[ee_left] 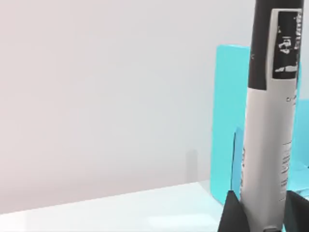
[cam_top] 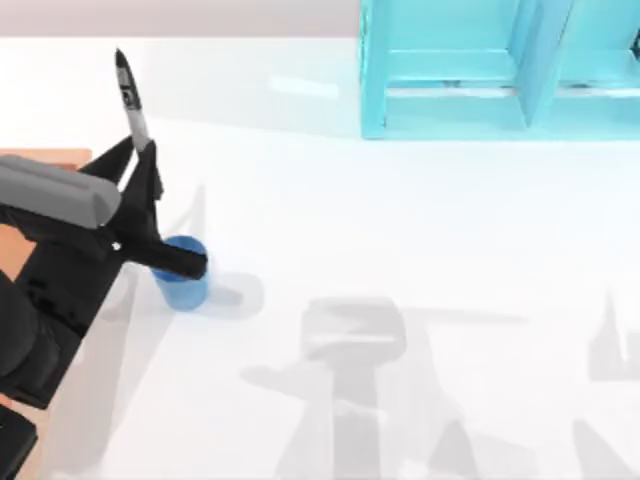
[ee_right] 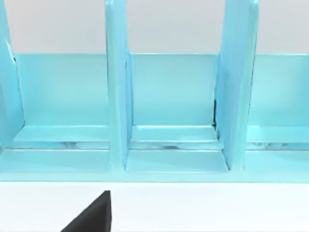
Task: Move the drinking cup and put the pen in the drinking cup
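Top view: left gripper (cam_top: pixel 143 165) jaws pinching the pen (cam_top: pixel 131 101) upright, just above the drinking cup (cam_top: pixel 183 281).

We see a glossy white tabletop (cam_top: pixel 400 220) crossed by soft grey shadows. At its far edge stands a pale turquoise open rack with upright dividers (cam_top: pixel 500 70), also in the right wrist view (ee_right: pixel 169 96). A plain off-white wall (ee_left: pixel 106 87) rises behind. An orange-brown strip (cam_top: pixel 45 158) borders the table's left.
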Available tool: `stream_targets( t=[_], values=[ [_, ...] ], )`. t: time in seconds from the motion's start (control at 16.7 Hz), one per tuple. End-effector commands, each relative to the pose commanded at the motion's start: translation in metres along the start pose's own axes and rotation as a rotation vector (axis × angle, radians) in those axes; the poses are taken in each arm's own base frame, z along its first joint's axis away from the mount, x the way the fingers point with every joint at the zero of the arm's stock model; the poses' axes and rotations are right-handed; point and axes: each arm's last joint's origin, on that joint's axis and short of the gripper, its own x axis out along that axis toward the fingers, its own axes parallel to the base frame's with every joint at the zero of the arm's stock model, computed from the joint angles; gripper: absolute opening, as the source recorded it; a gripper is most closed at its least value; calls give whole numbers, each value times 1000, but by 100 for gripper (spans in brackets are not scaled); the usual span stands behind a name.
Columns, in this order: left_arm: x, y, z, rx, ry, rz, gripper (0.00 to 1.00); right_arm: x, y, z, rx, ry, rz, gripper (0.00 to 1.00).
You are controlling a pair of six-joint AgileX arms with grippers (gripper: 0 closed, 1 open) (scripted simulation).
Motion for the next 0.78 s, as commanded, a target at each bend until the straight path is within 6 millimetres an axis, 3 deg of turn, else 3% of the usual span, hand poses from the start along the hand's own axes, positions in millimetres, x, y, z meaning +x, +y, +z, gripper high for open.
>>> stream_targets(
  t=[0.24,0.78],
  values=[
    [2,1,1,0,-7,3,0,0,0,0,0,0,0,100],
    [2,1,1,0,-7,3,68,0,0,0,0,0,0,100]
  ],
)
